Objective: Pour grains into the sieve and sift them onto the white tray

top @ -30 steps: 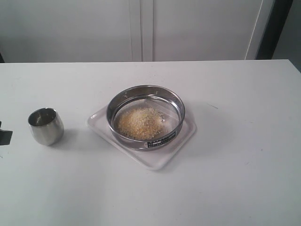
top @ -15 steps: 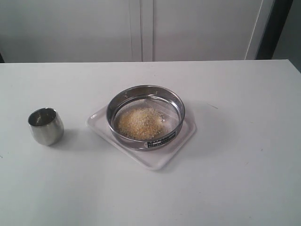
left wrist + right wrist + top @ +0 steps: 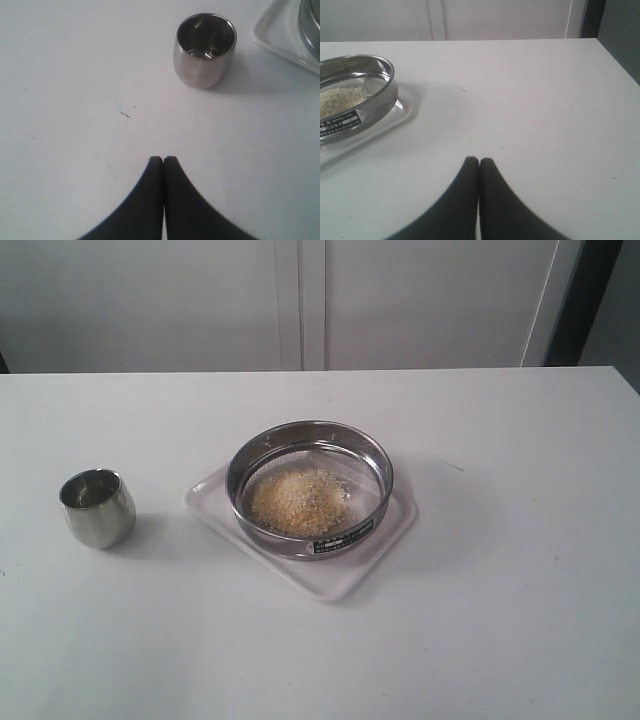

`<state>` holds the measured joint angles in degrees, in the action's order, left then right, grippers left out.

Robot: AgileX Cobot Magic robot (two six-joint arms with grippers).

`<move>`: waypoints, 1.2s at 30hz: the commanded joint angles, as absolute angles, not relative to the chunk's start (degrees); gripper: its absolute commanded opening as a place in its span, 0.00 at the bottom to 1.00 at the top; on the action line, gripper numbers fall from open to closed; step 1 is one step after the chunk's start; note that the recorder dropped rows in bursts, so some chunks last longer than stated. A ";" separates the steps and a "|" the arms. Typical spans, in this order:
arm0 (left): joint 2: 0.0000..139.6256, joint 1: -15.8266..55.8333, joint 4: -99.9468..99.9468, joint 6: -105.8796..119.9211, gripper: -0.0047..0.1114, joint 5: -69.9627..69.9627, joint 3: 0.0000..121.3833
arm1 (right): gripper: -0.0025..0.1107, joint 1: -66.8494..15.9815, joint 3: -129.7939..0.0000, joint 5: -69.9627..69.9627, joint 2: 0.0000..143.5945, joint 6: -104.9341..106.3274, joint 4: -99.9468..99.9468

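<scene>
Grains (image 3: 298,500) lie heaped on the mesh of the sieve (image 3: 345,537), which sits inside the white tray (image 3: 335,585) on the worktop (image 3: 500,630). The dark tip at the left edge a second ago is gone: the left gripper (image 3: 163,161) has backed off from the upright steel cup (image 3: 205,50), jaws pressed together. The right gripper (image 3: 479,161) waits near the sieve, jaws likewise shut tight. Pouring looks done, sifting not begun; nothing blocks the sieve.

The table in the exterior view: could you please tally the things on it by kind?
Steel vessels: 2, the cup and the sieve
Plastic trays: 1, the white tray
Heaps of grains: 1, inside the sieve
Total: 4
</scene>
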<state>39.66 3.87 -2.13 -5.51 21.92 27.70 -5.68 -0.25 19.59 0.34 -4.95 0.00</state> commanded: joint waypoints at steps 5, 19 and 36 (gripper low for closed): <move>39.33 3.64 -0.33 -6.27 0.04 26.61 27.47 | 0.02 -5.75 0.00 19.23 0.00 -4.94 0.00; 39.33 3.64 1.20 -6.16 0.04 26.48 27.47 | 0.02 -5.75 0.00 19.23 0.00 -4.94 0.00; 39.33 3.64 1.20 -5.98 0.04 26.48 27.47 | 0.02 -5.75 0.00 19.23 0.00 -4.94 0.00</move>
